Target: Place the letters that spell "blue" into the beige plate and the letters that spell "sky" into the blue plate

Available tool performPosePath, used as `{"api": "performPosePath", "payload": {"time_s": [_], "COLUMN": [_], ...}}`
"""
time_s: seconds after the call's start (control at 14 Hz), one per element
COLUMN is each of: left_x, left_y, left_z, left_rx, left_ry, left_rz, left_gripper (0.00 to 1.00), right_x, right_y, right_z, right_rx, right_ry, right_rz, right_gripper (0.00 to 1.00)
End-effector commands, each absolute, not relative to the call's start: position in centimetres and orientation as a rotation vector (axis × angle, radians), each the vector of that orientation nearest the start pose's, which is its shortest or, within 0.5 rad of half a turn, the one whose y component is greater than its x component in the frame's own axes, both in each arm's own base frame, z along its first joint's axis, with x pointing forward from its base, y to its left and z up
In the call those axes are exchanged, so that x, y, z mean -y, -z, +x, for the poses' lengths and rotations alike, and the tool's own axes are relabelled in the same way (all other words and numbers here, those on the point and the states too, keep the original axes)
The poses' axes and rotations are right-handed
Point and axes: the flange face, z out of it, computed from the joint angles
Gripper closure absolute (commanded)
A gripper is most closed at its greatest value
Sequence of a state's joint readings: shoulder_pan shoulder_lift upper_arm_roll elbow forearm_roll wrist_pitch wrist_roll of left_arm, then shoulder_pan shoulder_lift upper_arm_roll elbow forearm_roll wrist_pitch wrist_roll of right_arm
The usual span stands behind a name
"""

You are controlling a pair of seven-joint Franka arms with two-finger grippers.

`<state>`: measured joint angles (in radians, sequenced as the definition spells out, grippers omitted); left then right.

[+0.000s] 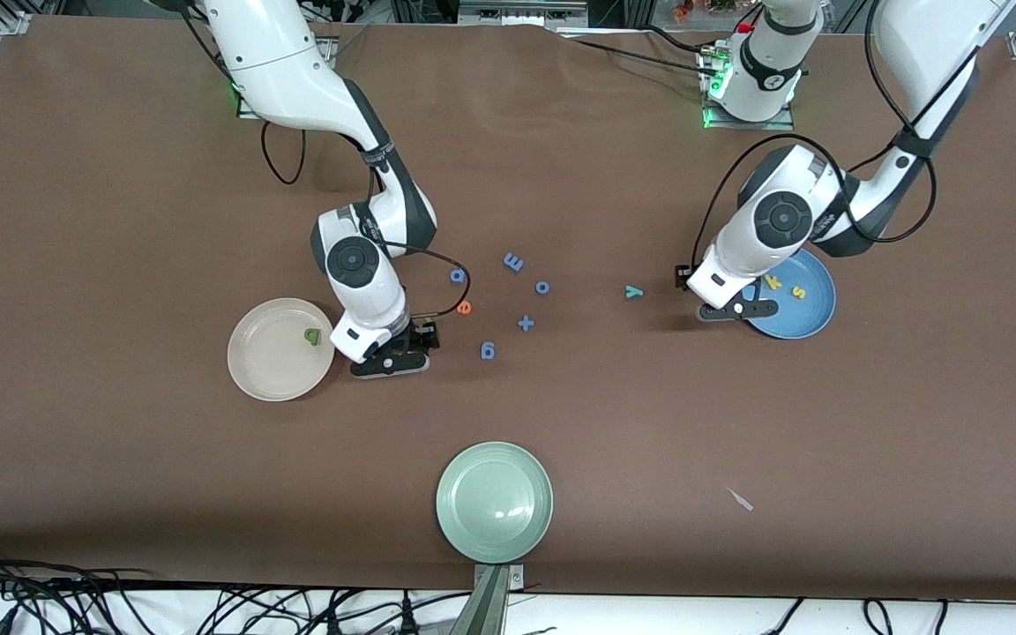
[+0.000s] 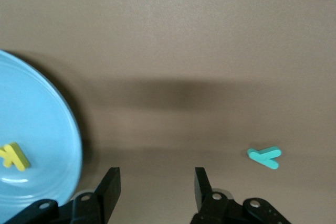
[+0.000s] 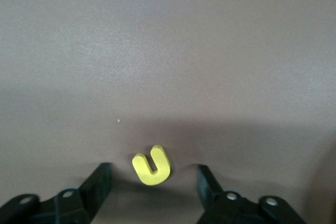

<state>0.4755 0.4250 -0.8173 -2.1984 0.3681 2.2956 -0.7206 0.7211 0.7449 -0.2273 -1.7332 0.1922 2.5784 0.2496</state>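
Two plates already carry letters, we see: the yellow k point(image 1: 773, 281) and yellow s point(image 1: 798, 292) lie in the blue plate point(image 1: 812, 322), the dark green b point(image 1: 312, 335) in the beige plate point(image 1: 265, 370). The left gripper point(image 2: 156, 187) hangs spread and empty at the blue plate's rim, near the teal y point(image 2: 264, 157). The right gripper point(image 3: 152, 184), fingers spread, straddles the yellow u point(image 3: 151, 164) beside the beige plate. The orange e point(image 1: 464, 307) lies mid-tabletop.

My brown tabletop point(image 1: 120, 220)
On it: beige plate point(image 1: 265, 370), blue plate point(image 1: 812, 313), green plate point(image 1: 495, 503), loose letters mid-frame.
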Motion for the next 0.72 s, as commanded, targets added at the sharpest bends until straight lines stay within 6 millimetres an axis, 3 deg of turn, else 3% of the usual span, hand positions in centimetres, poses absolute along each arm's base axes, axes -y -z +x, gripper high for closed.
{"api": "performPosePath", "payload": {"time_s": [0.0, 0.14, 0.29, 0.43, 0.64], "left_x": [20.1, 22.7, 22.8, 24.2, 24.6], "left_y": [-22.3, -21.9, -21.8, -21.7, -21.4], "left_z": [50.5, 49.8, 50.5, 50.7, 51.7], "left_rx": [0.479, 0.613, 0.788, 0.992, 1.207], "left_ry": [-0.274, -0.252, -0.265, -0.273, -0.292], "left_rz": [-3.098, -3.09, -3.06, -3.003, -2.93], "left_gripper": [0.32, 0.22, 0.06, 0.06, 0.05], "right_x": [-32.4, -32.5, -32.4, -32.3, -31.5], "right_y": [-16.6, -16.8, -16.8, -17.1, -18.7], "right_z": [58.6, 58.7, 58.8, 58.9, 59.7], "right_rx": [0.281, 0.282, 0.282, 0.292, 0.295], "right_ry": [0.2, 0.204, 0.206, 0.208, 0.186], "right_rz": [-3.117, -3.115, -3.115, -3.114, -3.113], "right_gripper": [0.43, 0.51, 0.59, 0.71, 0.75]}}
